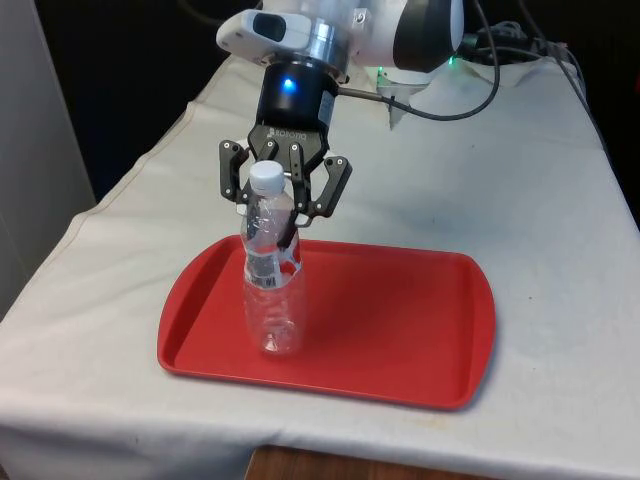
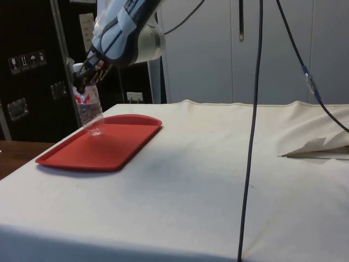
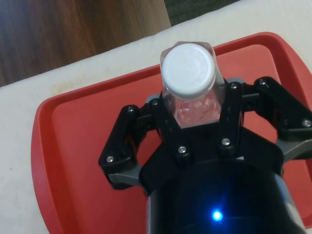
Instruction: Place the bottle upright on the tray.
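The gripper carries a brand mark in small pale letters across the front of its black body, just under the wrist flange; the letters cannot be read with certainty. The bottle bears a label band with dark print that is not legible. In the side view, the dark cabinets hold small white signs with pictograms; no wording on them is readable.

We see the bottle from above, its white cap toward us, standing on the red tray. Our gripper has its black fingers closed against the bottle's clear neck.
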### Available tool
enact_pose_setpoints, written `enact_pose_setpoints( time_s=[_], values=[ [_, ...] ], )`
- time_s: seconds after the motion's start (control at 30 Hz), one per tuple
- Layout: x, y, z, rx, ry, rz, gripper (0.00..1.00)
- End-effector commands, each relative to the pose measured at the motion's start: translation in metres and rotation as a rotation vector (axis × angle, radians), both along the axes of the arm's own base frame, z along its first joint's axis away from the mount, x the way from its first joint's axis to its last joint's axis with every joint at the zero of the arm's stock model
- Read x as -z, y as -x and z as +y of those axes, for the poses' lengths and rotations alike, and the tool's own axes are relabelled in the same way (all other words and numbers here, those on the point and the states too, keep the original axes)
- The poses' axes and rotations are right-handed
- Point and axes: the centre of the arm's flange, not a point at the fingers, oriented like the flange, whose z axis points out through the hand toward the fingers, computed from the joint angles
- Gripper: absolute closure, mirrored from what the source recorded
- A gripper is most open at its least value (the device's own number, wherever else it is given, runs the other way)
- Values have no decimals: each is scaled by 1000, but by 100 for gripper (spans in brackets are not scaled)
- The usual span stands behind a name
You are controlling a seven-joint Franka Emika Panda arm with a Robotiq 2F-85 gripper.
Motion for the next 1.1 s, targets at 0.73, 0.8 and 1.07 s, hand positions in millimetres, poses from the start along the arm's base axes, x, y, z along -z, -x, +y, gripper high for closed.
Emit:
enact_pose_setpoints(
  time_s=[0.73,0.8,1.07],
  values=[
    [6,20,-2,44,-10,-53,86],
    [5,22,0,45,-26,-64,86],
    [9,26,-3,71,-49,-66,86]
  ],
)
